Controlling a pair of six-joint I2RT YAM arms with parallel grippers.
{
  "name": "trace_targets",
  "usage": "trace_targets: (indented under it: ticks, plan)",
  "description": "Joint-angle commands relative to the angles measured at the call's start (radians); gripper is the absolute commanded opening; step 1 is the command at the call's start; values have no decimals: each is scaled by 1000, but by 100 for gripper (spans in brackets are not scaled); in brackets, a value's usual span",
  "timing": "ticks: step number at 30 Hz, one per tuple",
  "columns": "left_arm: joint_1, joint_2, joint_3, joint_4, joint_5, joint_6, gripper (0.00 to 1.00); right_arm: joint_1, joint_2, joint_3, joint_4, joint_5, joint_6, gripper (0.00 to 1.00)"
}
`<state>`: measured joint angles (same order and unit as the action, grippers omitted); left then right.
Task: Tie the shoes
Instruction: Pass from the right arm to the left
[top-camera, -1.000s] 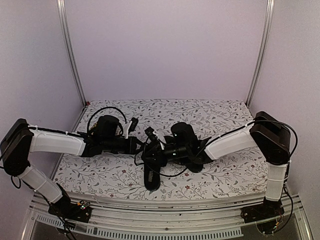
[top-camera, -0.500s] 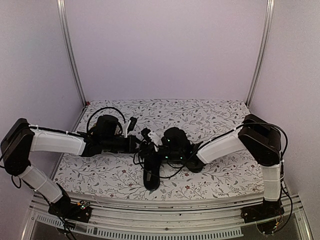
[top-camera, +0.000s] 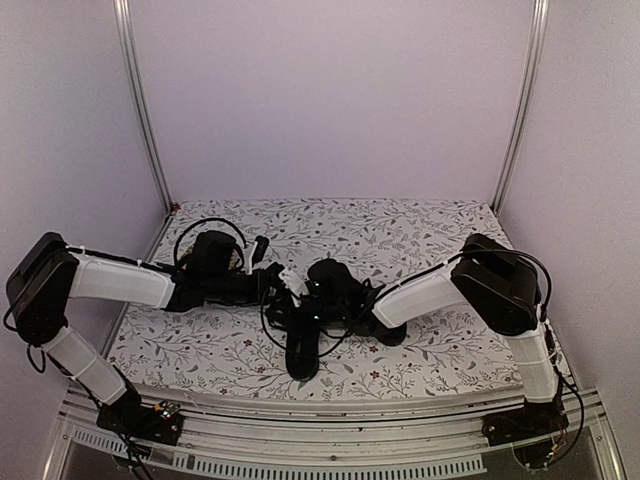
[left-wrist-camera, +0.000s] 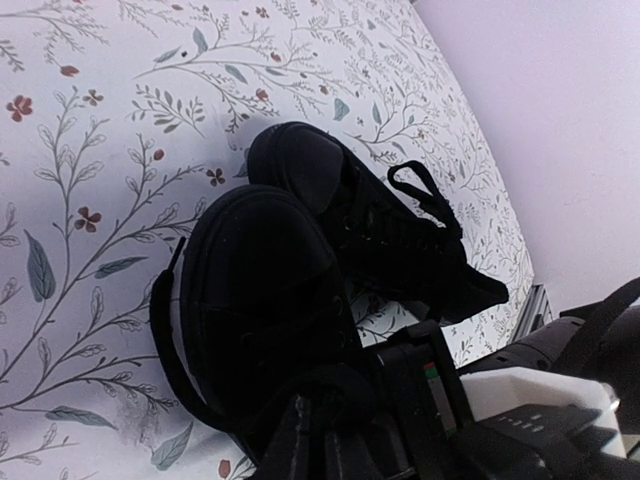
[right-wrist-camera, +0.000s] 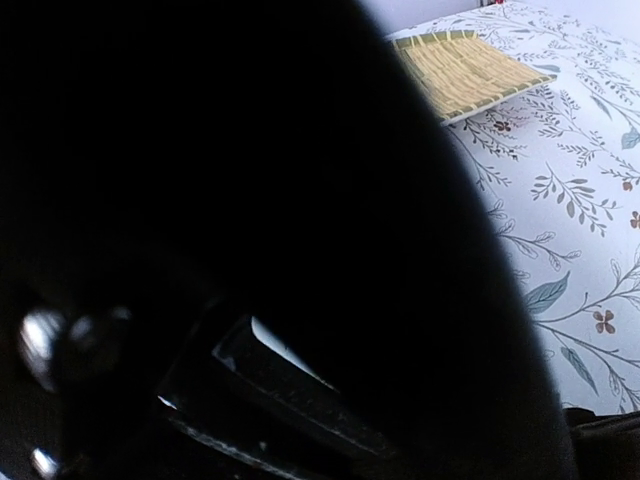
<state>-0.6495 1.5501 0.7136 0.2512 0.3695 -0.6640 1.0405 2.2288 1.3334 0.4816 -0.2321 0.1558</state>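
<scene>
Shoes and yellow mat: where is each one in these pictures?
Nearer shoe (left-wrist-camera: 255, 290): left wrist view, on its rounded end.
Farther shoe (left-wrist-camera: 305, 170): left wrist view, on its toe.
Yellow mat (right-wrist-camera: 465, 70): right wrist view, on its woven middle.

My overhead camera sits high behind my two bases and looks down and forward, from well back, over the flowered table cover (top-camera: 430, 235) to the rear wall. My left wrist camera hangs low and tilted, close over the shoes (left-wrist-camera: 270, 280), facing my right arm (left-wrist-camera: 535, 395). My right wrist camera is so near something dark that it fills most of the view, and beyond it lies a yellow mat (right-wrist-camera: 465, 65). All three views share the cover.
</scene>
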Motion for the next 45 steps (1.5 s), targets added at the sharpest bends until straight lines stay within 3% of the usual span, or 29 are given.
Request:
trace_targets:
  ticks: [1, 8, 14, 23, 28, 38, 43, 45]
  plan:
    - [-21, 17, 13, 45, 95, -10, 7, -7, 40, 45, -1, -81, 16, 2]
    - [19, 4, -8, 19, 129, -9, 16, -46, 44, 36, 71, -298, 130, 2]
    - [26, -13, -5, -4, 214, -2, 40, -85, 83, 44, 205, -463, 253, 2]
    - [80, -170, -13, -199, 203, 105, 74, -95, 71, 30, 247, -527, 299, 2]
    - [111, -235, -36, -289, 260, 164, 86, -99, 61, 15, 262, -537, 313, 2]
    - [164, -350, -156, -254, 274, 160, 92, -111, 41, -12, 291, -553, 336, 2]
    - [169, -414, -301, -30, 261, 64, 63, -120, 34, -33, 314, -554, 371, 2]
    - [169, -404, -340, 59, 291, 34, 56, -123, 29, -40, 324, -552, 387, 2]
